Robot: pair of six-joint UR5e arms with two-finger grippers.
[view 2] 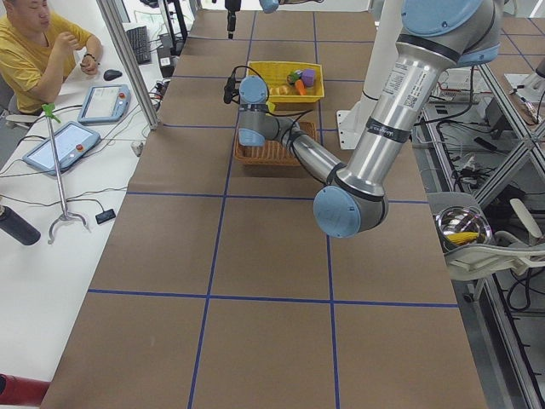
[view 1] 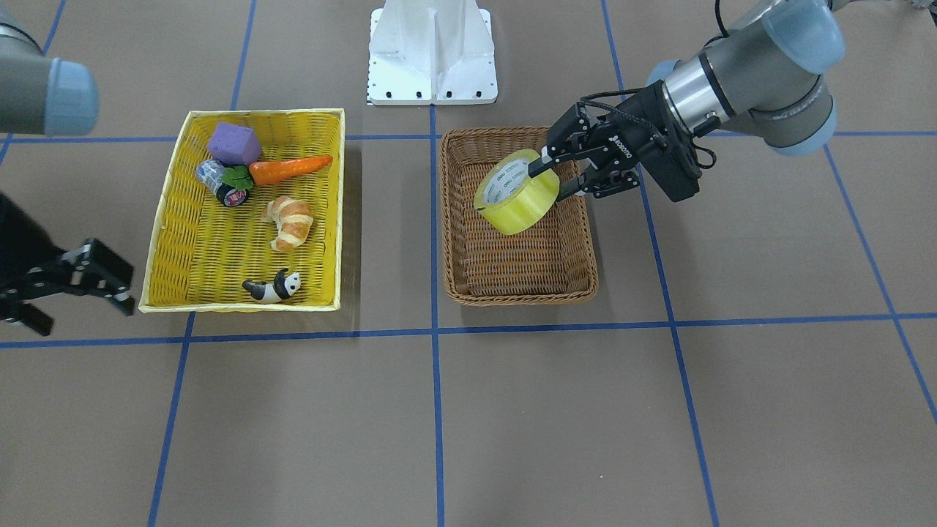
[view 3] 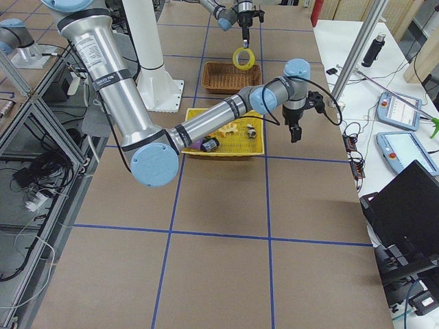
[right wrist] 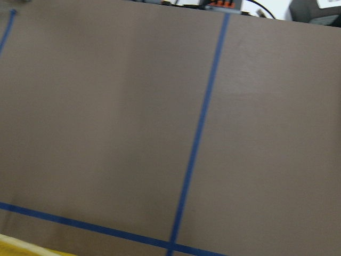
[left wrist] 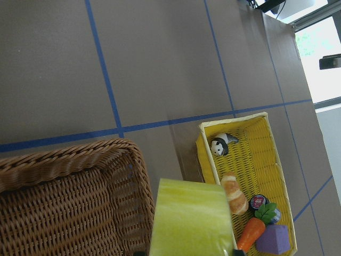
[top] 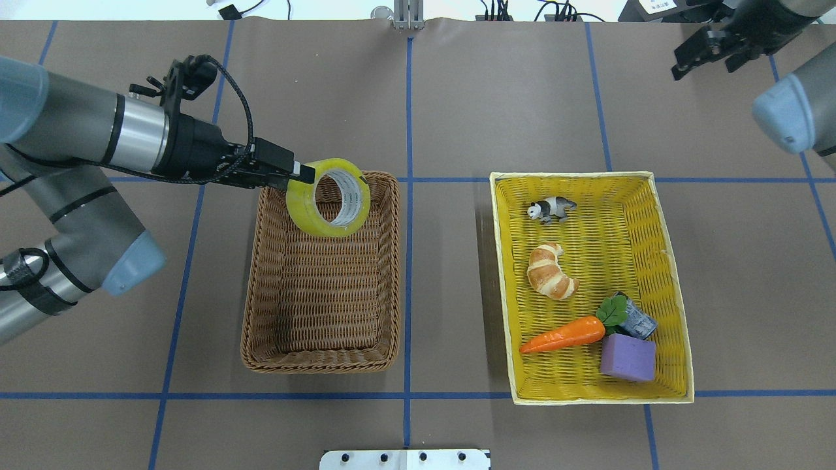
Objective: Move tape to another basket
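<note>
Right now the left gripper [view 1: 549, 176] is partly open, held on the tape [view 1: 523, 206], pinching one side of the ring. The tape hangs in the air over the brown basket [view 1: 521, 296]. It is tipped on its edge and does not touch the basket. The side view from the robot's right shows it up high, well above the basket's rim. It is hard to tell just which part of the basket is under it, because the two top views do not agree. The yellow basket [view 1: 241, 306] sits well apart from the brown one, and it holds a carrot [view 1: 293, 168], a bread roll [view 1: 289, 223], a panda toy [view 1: 272, 287] and a few other small things. The right gripper [view 1: 77, 304] is far off, past the yellow basket near the table's edge. Its fingers look spread apart with nothing between them. I think the carrying part is almost done and the dropping-off part comes next. The left arm should go down until the tape is low inside the brown basket. Then the fingers should let go. The tape is round and on its edge, so if it is dropped from up high it might bounce or roll onto the rim. Going low first would be safer.
</note>
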